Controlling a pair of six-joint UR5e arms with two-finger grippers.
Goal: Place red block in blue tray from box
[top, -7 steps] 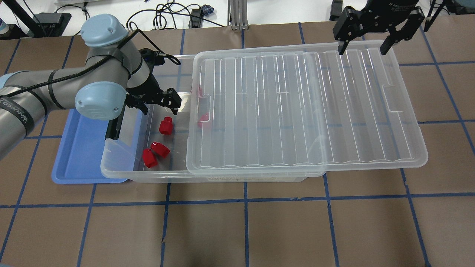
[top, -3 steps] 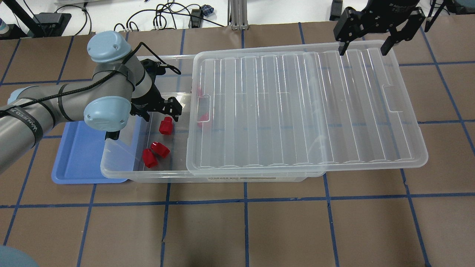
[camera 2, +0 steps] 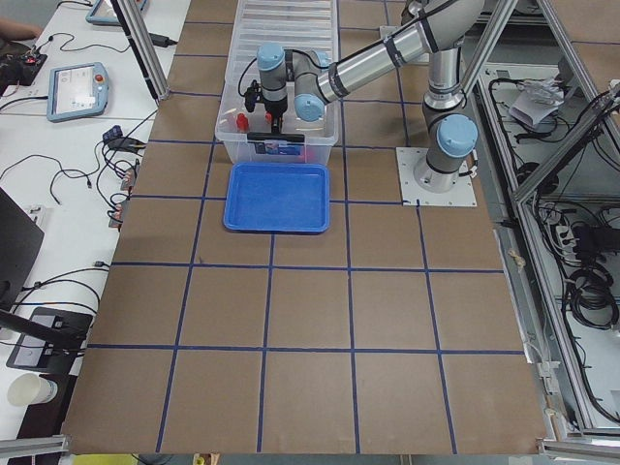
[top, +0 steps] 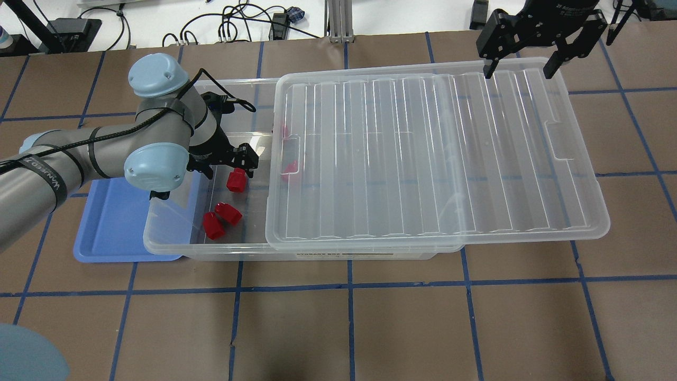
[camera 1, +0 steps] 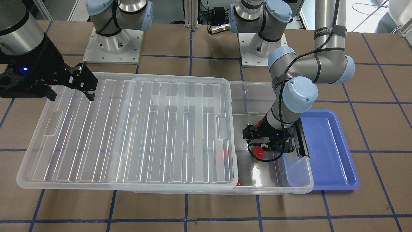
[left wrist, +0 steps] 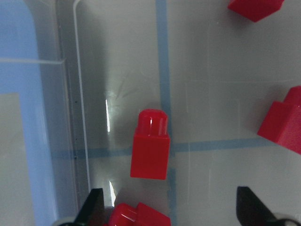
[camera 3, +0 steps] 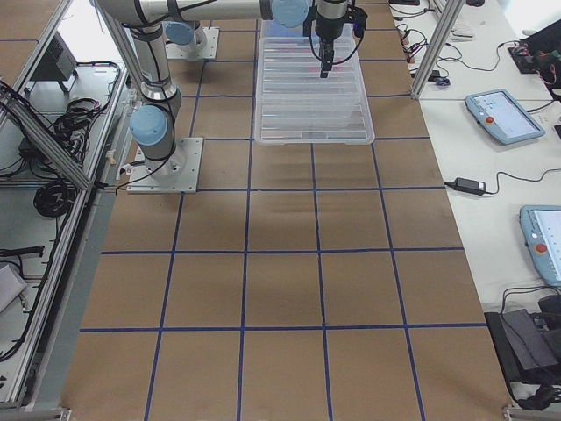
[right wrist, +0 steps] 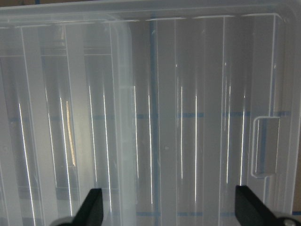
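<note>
setup: box [top: 222,252] lies with its long sides parallel to the desk's long edges. ribbed clear lid [top: 423,159] sits on top, shifted toward the desk's right end. it overhangs the box there and leaves the box's left end uncovered. blue tray [top: 113,227] lies flat on the desk just beside that uncovered end, on the side toward the desk's left end. in the overhead view the box's end wall overlaps the tray's edge.

target: red block [top: 236,181] rests on the box floor in the uncovered end, stub pointing toward the operators' edge.

left gripper [top: 228,166] hangs in that opening, over the red block. jaws are spread wide and hold nothing. the wrist view shows one fingertip on each side, both apart from the block.

other blocks: second block [top: 228,212] and third block [top: 213,226] lie side by side on the box floor, nearer the robot's edge. fourth block [top: 288,168] and fifth block [top: 283,129] sit under the lid's left edge and look blurred through the plastic.

right gripper [top: 518,73] hangs above the lid, toward the desk's right end. jaws are wide apart and grip nothing.
</note>
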